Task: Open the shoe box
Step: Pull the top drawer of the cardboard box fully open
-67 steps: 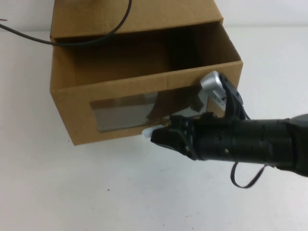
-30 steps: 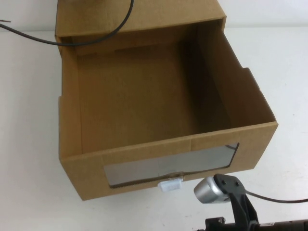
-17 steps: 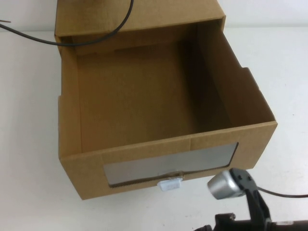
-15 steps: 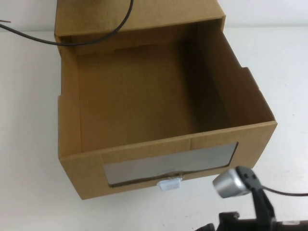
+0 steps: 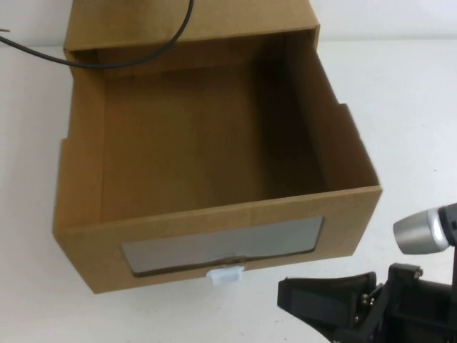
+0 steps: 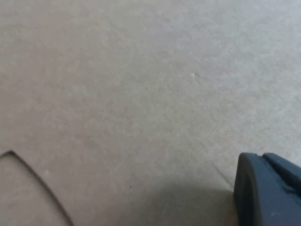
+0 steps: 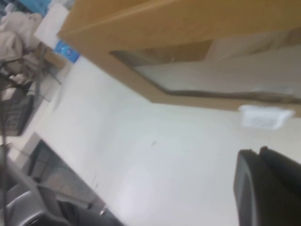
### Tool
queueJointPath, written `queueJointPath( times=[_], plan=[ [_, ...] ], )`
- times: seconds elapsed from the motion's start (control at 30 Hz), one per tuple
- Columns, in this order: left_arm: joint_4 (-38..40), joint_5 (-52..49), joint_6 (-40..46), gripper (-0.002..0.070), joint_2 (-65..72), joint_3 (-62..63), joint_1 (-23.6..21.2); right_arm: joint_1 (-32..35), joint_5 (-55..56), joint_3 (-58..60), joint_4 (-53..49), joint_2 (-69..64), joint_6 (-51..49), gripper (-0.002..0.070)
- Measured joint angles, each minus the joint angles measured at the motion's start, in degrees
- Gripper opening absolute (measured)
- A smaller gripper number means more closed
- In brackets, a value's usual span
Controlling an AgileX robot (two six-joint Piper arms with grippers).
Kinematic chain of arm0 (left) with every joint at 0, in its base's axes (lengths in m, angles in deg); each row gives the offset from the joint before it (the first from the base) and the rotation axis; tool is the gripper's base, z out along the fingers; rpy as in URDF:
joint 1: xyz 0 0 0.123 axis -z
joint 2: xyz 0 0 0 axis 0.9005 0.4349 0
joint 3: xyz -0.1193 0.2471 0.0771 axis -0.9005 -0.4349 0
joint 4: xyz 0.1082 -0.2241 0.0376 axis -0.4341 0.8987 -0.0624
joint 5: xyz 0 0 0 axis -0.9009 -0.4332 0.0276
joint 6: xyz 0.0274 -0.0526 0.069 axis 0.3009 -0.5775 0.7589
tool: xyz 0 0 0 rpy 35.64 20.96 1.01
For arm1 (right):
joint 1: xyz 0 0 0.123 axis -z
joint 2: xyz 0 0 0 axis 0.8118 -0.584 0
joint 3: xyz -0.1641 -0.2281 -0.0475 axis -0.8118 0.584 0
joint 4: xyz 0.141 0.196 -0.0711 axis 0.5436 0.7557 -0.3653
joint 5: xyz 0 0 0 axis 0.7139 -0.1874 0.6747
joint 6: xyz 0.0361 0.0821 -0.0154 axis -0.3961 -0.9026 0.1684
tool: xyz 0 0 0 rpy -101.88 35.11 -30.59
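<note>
The brown cardboard shoe box (image 5: 193,21) lies on the white table with its drawer (image 5: 214,214) slid far out toward me, and the drawer's inside is empty. The drawer front has a clear window (image 5: 221,246) and a small white pull tab (image 5: 225,274), which the right wrist view also shows as the tab (image 7: 265,116). My right gripper (image 5: 285,294) hovers low, near and to the right of the tab, shut and holding nothing, apart from the box. My left gripper (image 6: 261,157) rests against plain cardboard (image 6: 141,94), fingers together; the high view does not show it.
A black cable (image 5: 143,53) droops across the box's top at the far side. A silver camera housing (image 5: 421,232) rides on my right arm. White tabletop (image 5: 407,107) lies to the right of the box and in front of it.
The drawer slid out toward me with my right gripper at its tab. The gripper has since come off the tab and drawn back to the near right. The box shifted slightly left.
</note>
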Motion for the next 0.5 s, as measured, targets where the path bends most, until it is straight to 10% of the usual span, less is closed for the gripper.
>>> queueJointPath(
  times=[0.5],
  plan=[
    [-1.9,0.4,2.7,-0.0006,-6.3,-0.6,-0.5,0.0,0.6,3.8,-2.9,2.2,0.2,-0.0018]
  ],
)
